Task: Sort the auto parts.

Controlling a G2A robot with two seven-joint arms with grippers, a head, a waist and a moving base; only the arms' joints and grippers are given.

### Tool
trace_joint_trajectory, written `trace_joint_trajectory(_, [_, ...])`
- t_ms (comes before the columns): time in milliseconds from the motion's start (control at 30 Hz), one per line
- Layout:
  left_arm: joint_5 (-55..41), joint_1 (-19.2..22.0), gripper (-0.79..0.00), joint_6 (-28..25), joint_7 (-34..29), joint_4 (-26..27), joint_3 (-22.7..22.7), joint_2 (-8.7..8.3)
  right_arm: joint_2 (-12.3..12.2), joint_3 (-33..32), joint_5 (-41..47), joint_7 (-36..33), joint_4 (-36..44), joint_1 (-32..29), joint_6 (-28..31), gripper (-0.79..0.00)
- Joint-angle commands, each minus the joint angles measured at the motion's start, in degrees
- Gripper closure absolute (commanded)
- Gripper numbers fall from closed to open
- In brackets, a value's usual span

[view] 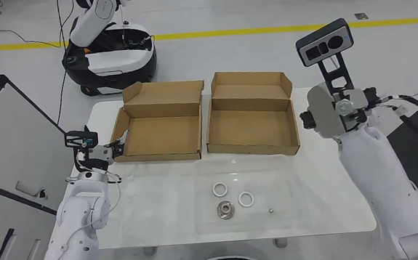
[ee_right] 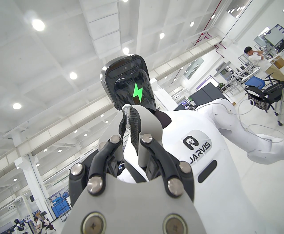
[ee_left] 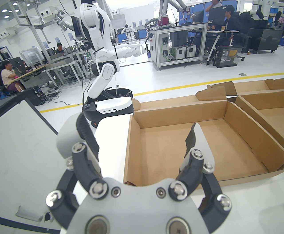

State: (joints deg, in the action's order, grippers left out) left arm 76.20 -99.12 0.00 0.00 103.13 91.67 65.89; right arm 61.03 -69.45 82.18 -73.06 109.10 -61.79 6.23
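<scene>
My left fingers (ee_left: 85, 130), released, straddle the box's (ee_left: 133, 155) side wall, bench (ee_left: 112, 133) outside one. My right fingers (ee_right: 133, 126) clench a bolt (ee_right: 126, 115).

Two white rings (view: 219, 190), metal flange (view: 225, 210) close together — bolt (ee_right: 127, 117) clamped.

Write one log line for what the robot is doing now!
left gripper: open, beside left box | right gripper: shut on bolt, raised | two rings: on table
</scene>
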Motion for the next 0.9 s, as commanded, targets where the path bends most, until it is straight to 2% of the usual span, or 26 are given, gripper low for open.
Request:
trace_joint_trajectory(0, [0.0,0.0,-0.785,0.0,0.0,0.0,0.0,0.0,0.0,0.0,0.0,0.0,0.0,0.0,0.0,0.0])
trace_joint_trajectory(633, [0.0,0.0,-0.785,0.0,0.0,0.0,0.0,0.0,0.0,0.0,0.0,0.0,0.0,0.0,0.0,0.0])
trace_joint_trajectory(867, [0.0,0.0,-0.785,0.0,0.0,0.0,0.0,0.0,-1.7,-4.2,-17.3,1.9,-1.7,-1.2,-12.5,0.0])
